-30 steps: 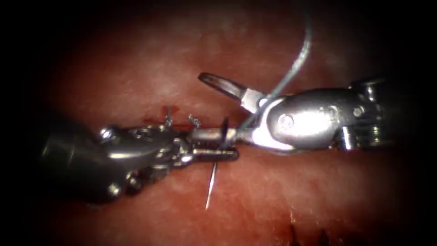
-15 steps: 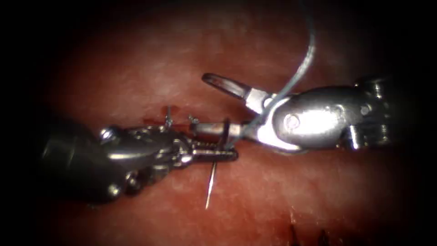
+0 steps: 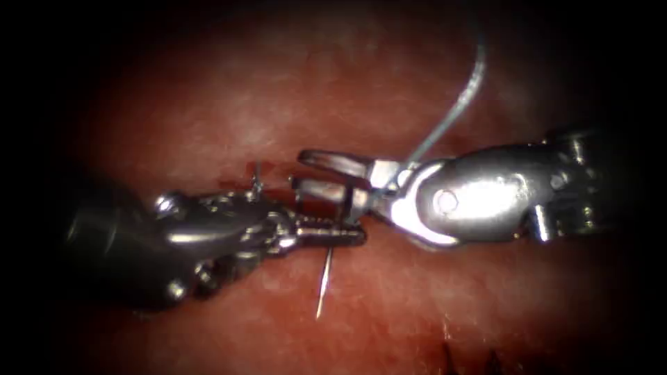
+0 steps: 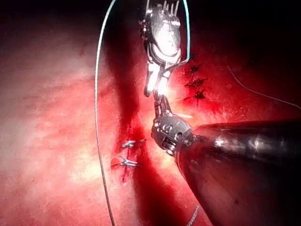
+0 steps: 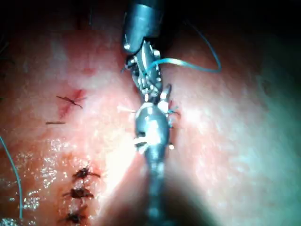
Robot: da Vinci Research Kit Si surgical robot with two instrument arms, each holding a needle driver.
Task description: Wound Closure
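Endoscope overhead; wrist views close (shared cut (image 3: pixel 278 186)).

Nothing readable is showing anywhere right now: no text, label, brand, number or sign is appearing on anything in these three views.

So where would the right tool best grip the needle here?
Probably the needle just above the left tool, coming from the picture's right: the left tool's shut jaws clamp it mid-curve, its tip points down over the tissue, and the right tool is open, holding nothing.
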